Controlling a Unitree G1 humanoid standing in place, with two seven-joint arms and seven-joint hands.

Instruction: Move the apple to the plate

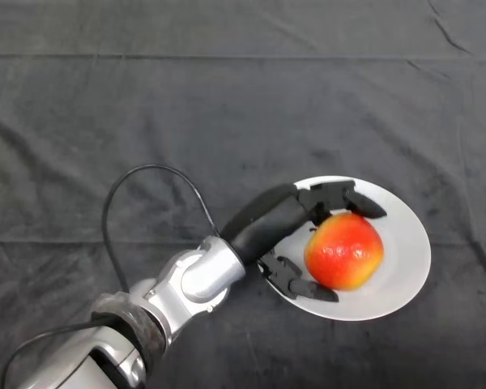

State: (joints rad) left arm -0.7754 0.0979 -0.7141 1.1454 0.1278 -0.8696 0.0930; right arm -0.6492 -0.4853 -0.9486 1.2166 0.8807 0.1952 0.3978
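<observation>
A red and yellow apple (345, 251) sits on the white plate (405, 267) at the right of the table. My left hand (287, 215) reaches in from the lower left and is over the plate's left part. Its fingers (352, 198) lie along the far side of the apple and its thumb (304, 284) along the near side, so the hand is round the fruit. The apple's left side is next to the palm.
A dark cloth (227, 105) covers the whole table, with creases running across it. My silver-grey forearm (202, 275) crosses the lower left of the view.
</observation>
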